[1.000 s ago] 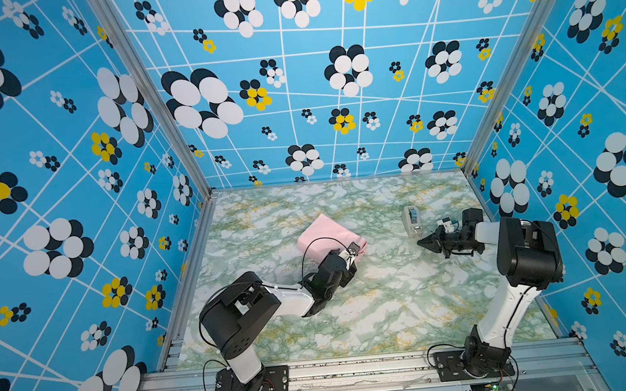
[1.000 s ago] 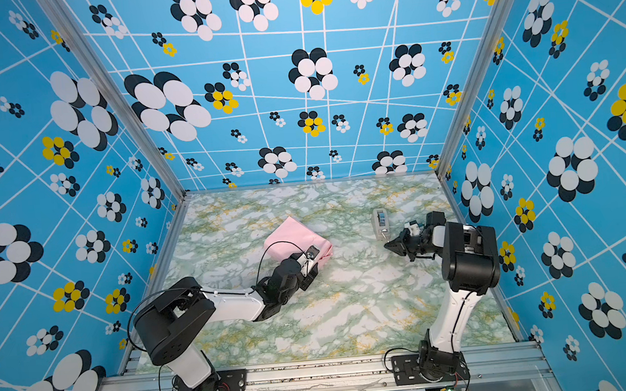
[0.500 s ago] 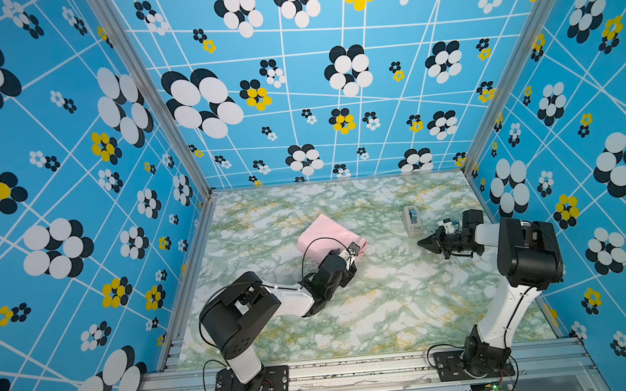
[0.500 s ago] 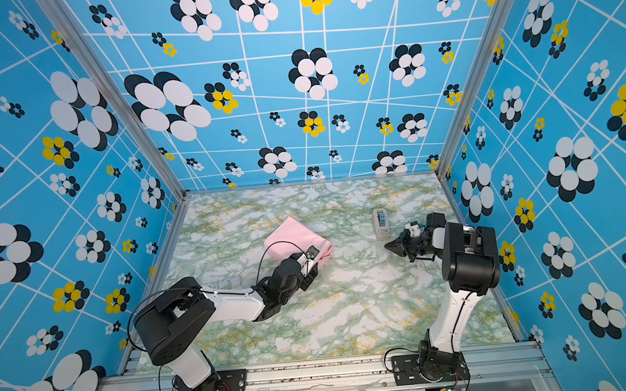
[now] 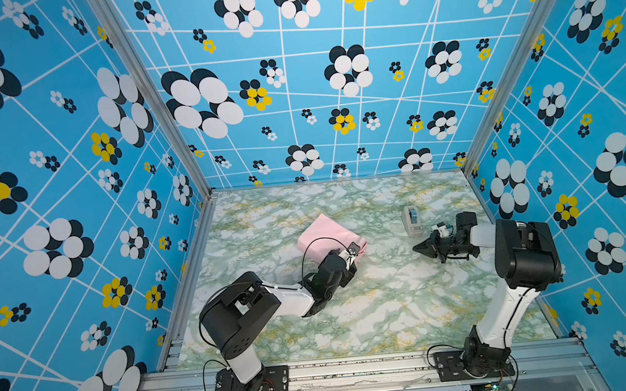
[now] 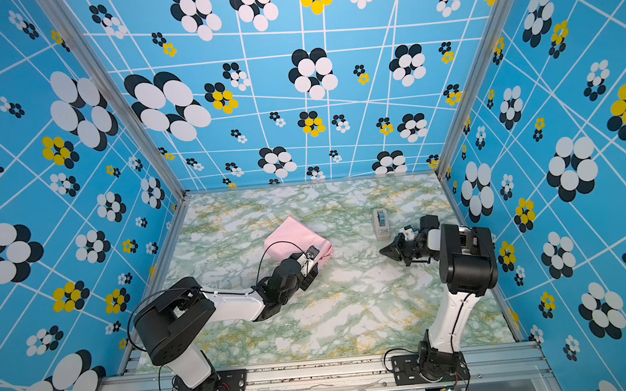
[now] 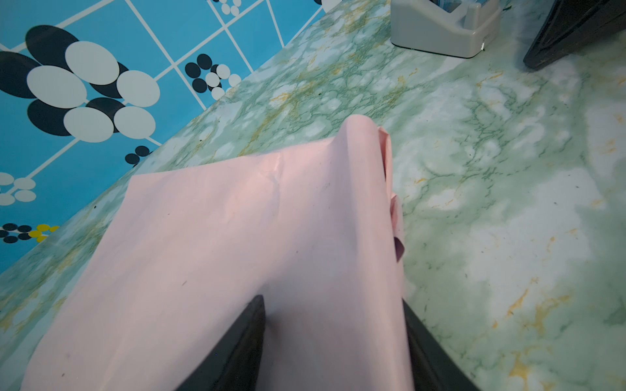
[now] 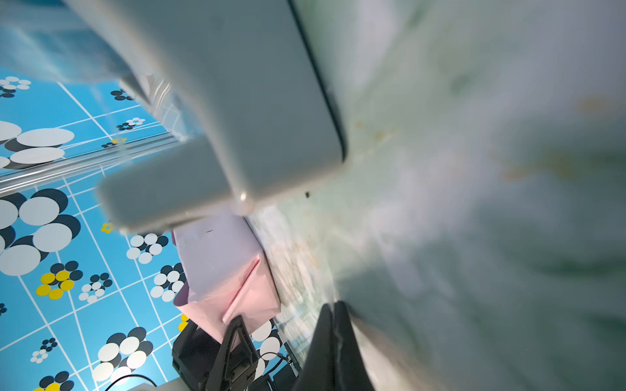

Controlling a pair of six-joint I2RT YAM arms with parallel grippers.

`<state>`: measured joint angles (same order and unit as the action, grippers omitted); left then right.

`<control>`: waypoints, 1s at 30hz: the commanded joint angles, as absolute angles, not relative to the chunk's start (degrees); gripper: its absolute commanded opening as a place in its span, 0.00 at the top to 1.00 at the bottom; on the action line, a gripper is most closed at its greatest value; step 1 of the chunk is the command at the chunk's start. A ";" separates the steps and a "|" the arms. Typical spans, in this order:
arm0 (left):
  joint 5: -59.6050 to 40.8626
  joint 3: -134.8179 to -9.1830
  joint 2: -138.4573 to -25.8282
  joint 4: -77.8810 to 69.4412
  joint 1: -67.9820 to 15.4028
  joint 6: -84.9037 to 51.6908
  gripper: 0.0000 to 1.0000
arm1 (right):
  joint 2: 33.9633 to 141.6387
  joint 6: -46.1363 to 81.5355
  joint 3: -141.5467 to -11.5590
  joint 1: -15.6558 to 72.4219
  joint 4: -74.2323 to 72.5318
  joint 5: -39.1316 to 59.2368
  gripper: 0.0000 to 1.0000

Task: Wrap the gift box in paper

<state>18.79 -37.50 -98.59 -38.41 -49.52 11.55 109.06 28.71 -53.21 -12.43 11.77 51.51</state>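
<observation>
Two claws: left claw [image 7: 332, 299], jaws half-spread, clamps the near-right end of the paper [image 5: 322, 236] mid tabletop [image 5: 353, 316], gift box hidden inside. Paper likely thin, tear-prone; grip over stiff box edges. Right claw [image 5: 416, 249], closed on a strip of tape, sits near the tape dispenser [image 5: 411, 220].
</observation>
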 commanded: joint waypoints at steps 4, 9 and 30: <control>17.81 -34.37 -101.25 -28.65 -48.09 9.67 0.41 | 98.86 23.03 -50.35 -11.17 13.54 56.43 1.00; 17.78 -34.01 -101.07 -28.83 -48.11 9.75 0.41 | 95.70 21.50 -48.89 -6.88 12.83 60.26 1.00; 17.70 -34.01 -101.25 -29.53 -48.16 9.84 0.41 | 100.51 8.52 -67.88 17.89 28.74 64.60 1.00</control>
